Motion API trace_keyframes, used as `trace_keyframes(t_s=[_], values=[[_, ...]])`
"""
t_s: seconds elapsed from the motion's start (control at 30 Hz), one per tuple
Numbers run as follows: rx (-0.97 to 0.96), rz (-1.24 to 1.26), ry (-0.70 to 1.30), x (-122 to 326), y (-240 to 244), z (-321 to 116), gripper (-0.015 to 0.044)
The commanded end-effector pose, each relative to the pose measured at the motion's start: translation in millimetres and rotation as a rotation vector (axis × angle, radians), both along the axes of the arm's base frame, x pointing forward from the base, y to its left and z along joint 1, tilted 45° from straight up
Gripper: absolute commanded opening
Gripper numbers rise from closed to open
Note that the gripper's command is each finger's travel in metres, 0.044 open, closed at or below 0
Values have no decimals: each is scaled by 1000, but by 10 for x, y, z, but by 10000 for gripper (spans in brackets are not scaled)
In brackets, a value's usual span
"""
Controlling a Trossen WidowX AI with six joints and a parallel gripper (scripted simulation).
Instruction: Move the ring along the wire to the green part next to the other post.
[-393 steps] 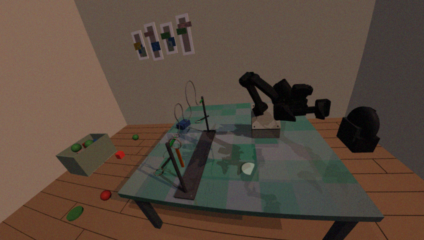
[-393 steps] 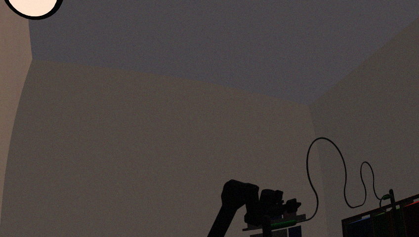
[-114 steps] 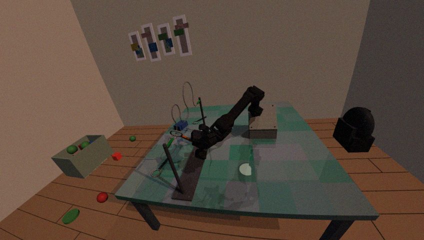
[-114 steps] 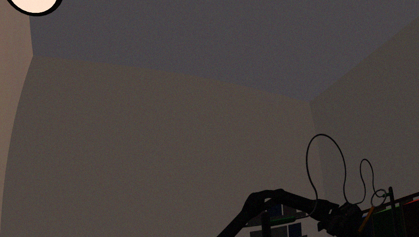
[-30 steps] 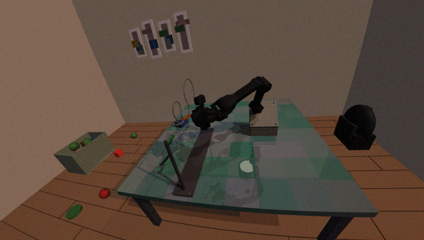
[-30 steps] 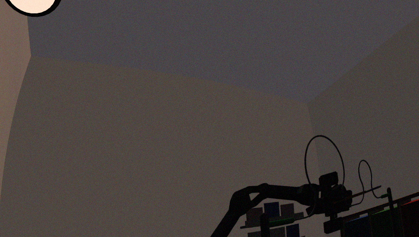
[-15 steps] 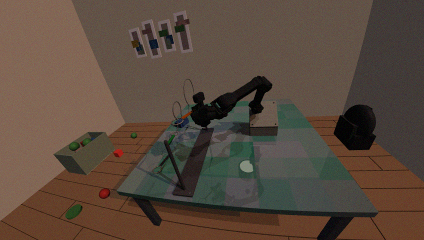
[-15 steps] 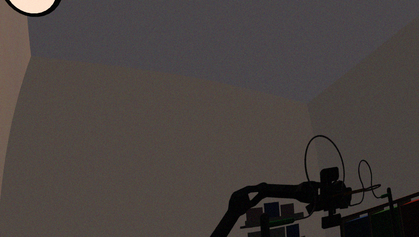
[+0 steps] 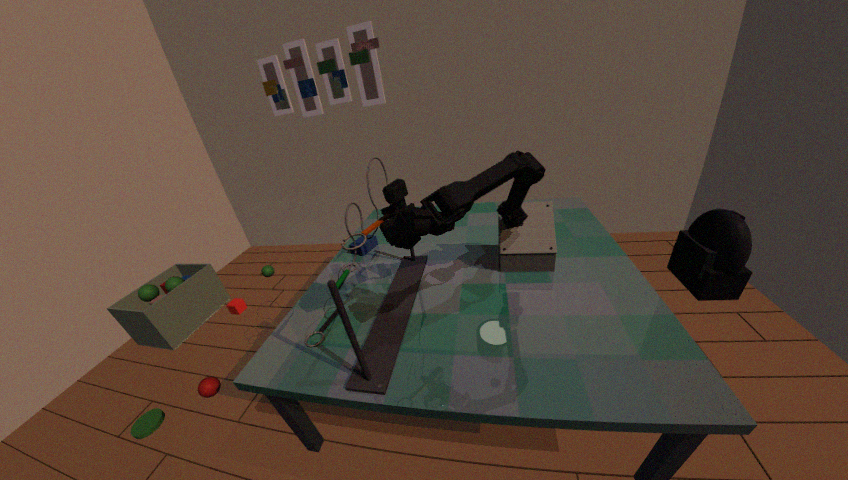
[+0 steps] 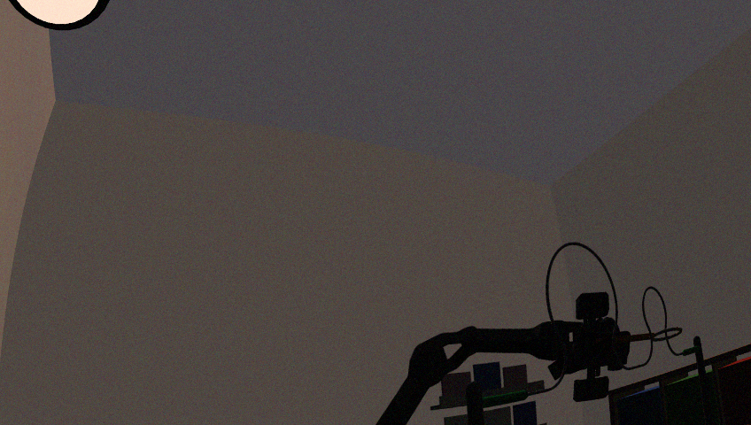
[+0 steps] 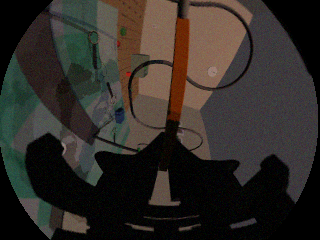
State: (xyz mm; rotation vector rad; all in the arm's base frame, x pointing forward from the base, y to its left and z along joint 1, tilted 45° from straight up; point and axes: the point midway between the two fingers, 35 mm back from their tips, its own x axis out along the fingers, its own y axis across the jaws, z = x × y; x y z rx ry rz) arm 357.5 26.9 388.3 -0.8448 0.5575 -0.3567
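My gripper (image 9: 385, 224) (image 10: 625, 336) (image 11: 164, 135) is shut on the orange handle (image 9: 373, 226) (image 10: 640, 336) (image 11: 179, 70) and holds it out level over the table's far left part. The ring (image 10: 666, 332) at the handle's end lies flat around the wire, below the small loop (image 9: 354, 215) (image 10: 653, 307). The large loop (image 9: 376, 178) (image 10: 579, 279) rises beside the wrist. A green wire part (image 9: 342, 277) (image 10: 687, 350) meets the near post (image 9: 348, 333) (image 10: 699, 368). The other green part (image 10: 506, 396) shows by the far post (image 10: 474, 405). I cannot tell if ring and wire touch.
The posts stand on a dark base strip (image 9: 386, 333) on the green table (image 9: 595, 356). A blue block (image 9: 364, 245) (image 11: 119, 115) lies under the ring. The arm's grey base box (image 9: 529, 237) is at the back. A bin (image 9: 172, 315) and loose toys are on the floor.
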Motion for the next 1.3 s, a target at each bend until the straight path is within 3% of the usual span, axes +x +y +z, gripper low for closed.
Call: trace_keyframes(t_s=[0.0, 0.8, 1.27], values=[[-25, -7, -5, -20, -54, 80, -150], [-155, -3, 34, -56, -193, 361, -150], [-7, 8, 15, -49, -163, 342, -150]])
